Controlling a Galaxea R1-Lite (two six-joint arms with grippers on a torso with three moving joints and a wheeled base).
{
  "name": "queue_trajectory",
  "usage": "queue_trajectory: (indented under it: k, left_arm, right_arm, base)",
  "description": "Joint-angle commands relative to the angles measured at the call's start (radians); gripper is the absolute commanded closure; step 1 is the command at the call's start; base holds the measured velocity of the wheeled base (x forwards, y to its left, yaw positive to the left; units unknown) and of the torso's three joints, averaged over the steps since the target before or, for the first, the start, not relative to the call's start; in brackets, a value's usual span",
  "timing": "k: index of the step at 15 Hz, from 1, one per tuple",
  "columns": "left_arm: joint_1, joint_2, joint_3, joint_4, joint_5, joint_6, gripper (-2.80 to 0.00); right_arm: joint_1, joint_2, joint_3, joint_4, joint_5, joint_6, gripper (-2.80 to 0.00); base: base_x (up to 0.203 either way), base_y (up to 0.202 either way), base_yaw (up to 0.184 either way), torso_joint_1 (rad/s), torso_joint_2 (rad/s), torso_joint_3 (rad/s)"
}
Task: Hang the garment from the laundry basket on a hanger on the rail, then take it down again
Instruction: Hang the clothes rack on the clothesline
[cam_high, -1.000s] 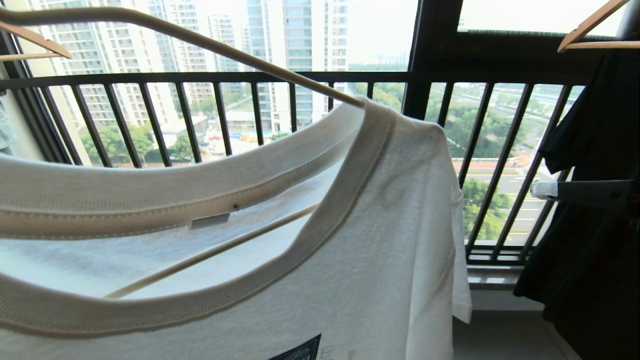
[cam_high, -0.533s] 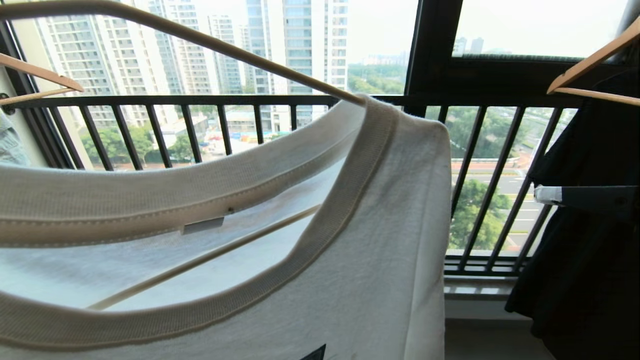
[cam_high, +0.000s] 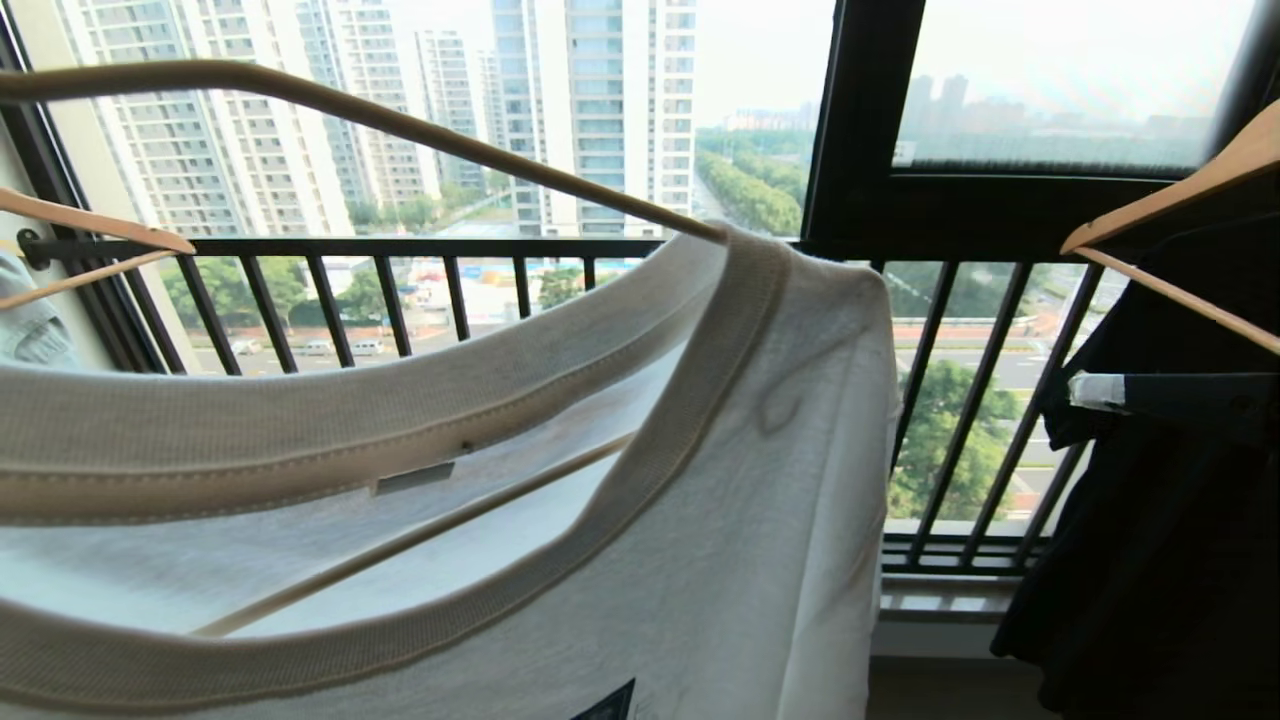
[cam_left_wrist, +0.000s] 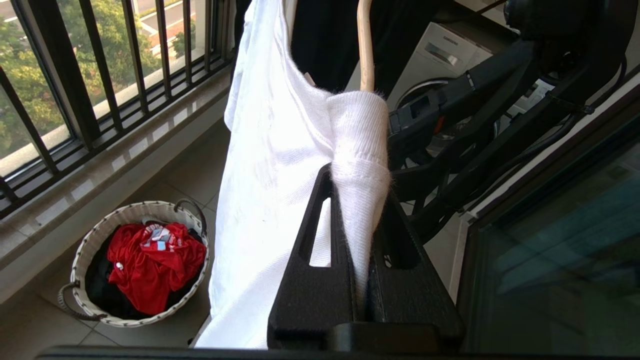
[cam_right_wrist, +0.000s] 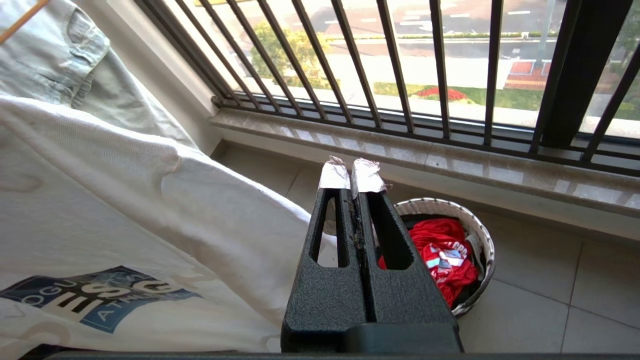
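The garment (cam_high: 720, 520), a white T-shirt, hangs on the cream wire hanger (cam_high: 400, 115) close in front of the head camera. Its blue logo shows in the right wrist view. My left gripper (cam_left_wrist: 357, 175) is shut on a bunched fold of the garment (cam_left_wrist: 270, 150), with the hanger (cam_left_wrist: 365, 45) rod rising out of the fabric just beyond the jaws. My right gripper (cam_right_wrist: 352, 175), with taped tips, is shut on nothing beside the garment (cam_right_wrist: 150, 200); it shows at the right of the head view (cam_high: 1095, 390). The laundry basket (cam_left_wrist: 130, 209) stands on the floor below. The rail is out of view.
A black garment (cam_high: 1150, 520) hangs on a wooden hanger (cam_high: 1170, 190) at the right. A pale denim garment (cam_right_wrist: 75, 65) hangs at the left. The dark window railing (cam_high: 400, 247) runs behind. Red clothing (cam_right_wrist: 440, 250) lies in the basket. A washing machine (cam_left_wrist: 440, 55) stands behind.
The whole head view has shifted: window railing and side hangers sit lower, so the camera has risen. Garment, hanger and right gripper keep their place in the picture.
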Motion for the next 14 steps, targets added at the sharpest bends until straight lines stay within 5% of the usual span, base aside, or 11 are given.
queue_trajectory:
  k: [1, 14]
  left_arm:
    - [0.000, -0.002, 0.002, 0.007, -0.006, 0.001, 0.00]
    - [0.000, -0.020, 0.034, 0.005, -0.004, 0.001, 0.00]
  right_arm:
    - [0.000, 0.000, 0.005, 0.002, 0.002, 0.002, 0.00]
    - [0.002, -0.014, 0.021, 0.001, 0.007, -0.013, 0.00]
  base:
    - [0.000, 0.000, 0.000, 0.266, -0.59, -0.325]
    - [0.000, 0.000, 0.000, 0.170, -0.36, -0.192]
